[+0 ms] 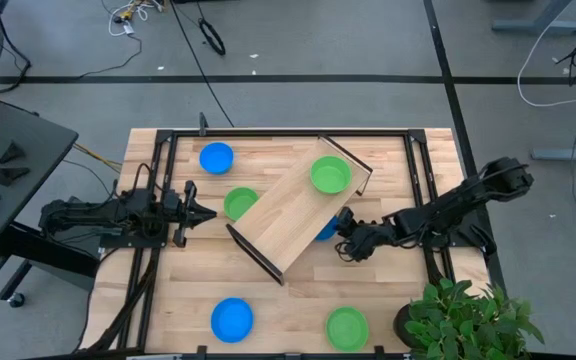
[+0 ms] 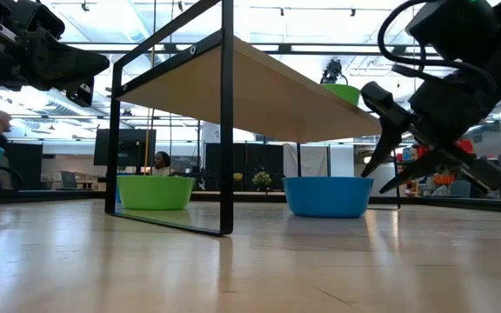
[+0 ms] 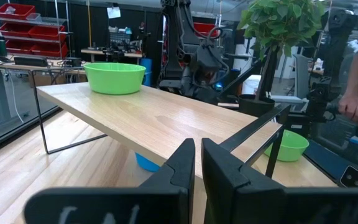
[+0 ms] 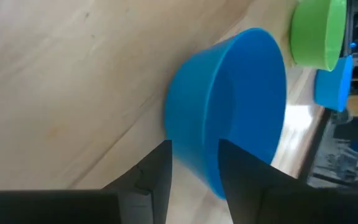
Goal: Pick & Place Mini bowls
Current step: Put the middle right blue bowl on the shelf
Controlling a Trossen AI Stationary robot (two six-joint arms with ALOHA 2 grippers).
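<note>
Your right gripper (image 1: 345, 248) stood with fingers apart at the blue bowl (image 4: 229, 140) under the tray (image 1: 288, 210), not gripping. Left gripper (image 1: 208, 214) sat closed, empty, beside a green bowl (image 1: 238, 203).

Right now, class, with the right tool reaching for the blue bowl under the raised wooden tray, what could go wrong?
1. The open right tool works close beside the long pale wooden tray and might nudge it.
2. A nudge might slide the small green plastic bowl off the tray.
3. The small blue plastic bowl lies half under the tray, so lifting it might catch the edge.
</note>
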